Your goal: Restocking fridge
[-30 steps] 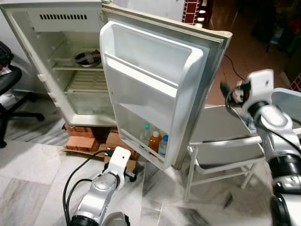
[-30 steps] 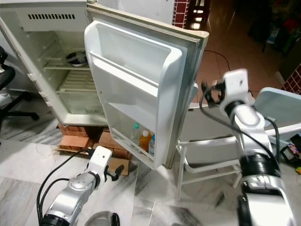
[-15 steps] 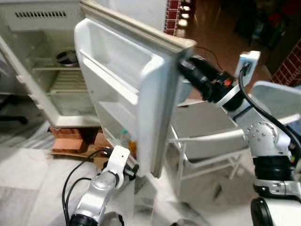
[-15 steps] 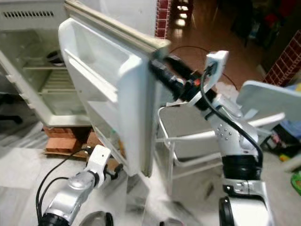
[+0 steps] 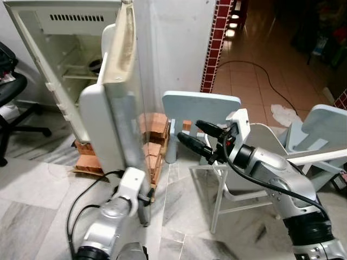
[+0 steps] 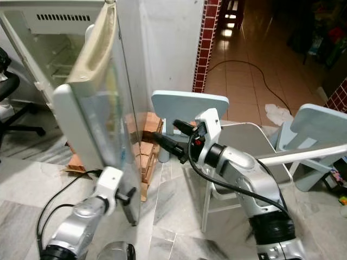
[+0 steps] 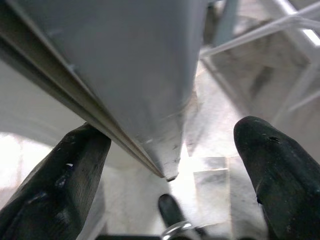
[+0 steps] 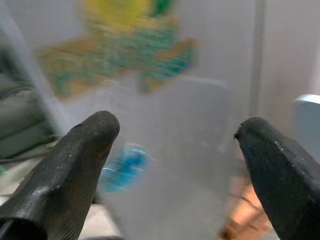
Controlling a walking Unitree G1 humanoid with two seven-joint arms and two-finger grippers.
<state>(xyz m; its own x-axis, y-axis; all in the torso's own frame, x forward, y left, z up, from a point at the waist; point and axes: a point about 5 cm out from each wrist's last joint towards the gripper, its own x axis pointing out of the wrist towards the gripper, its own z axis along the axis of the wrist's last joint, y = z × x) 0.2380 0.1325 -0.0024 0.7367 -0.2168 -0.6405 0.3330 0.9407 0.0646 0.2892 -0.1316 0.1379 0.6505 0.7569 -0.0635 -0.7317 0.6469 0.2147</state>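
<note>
Right end effector (image 5: 187, 136) spread wide, two long black fingers pointing at the outer face of the white fridge door (image 5: 116, 116), not touching it, pinching nothing. Looks like a pushing posture rather than a grab, which fits swinging the door toward closed. Right wrist view shows blurry colourful stickers (image 8: 135, 30) on that outer face, straight ahead between the fingers.

Left end effector (image 5: 142, 197) low down at the bottom corner of the fridge door, fingers (image 7: 65, 175) also spread, with the door's lower edge sitting in the gap between them. Can't tell whether either finger actually touches the door. Probably parked there to steady or guide the bottom edge.

Compared with a second ago: door was wide open then, inner shelves facing the camera, three small bottles in the lowest door bin, right arm raised well off to the side of the door. Half a second ago, right fingers up against the door's outer edge. Now door seen almost edge-on, swung a good way back toward the white fridge cabinet (image 5: 54, 49), bottles hidden behind it. Whole view shifted too, so camera moved as well.

Pale blue plastic chair (image 5: 201, 104) just beyond the door, red bricks (image 5: 154, 130) stacked under the cabinet.
</note>
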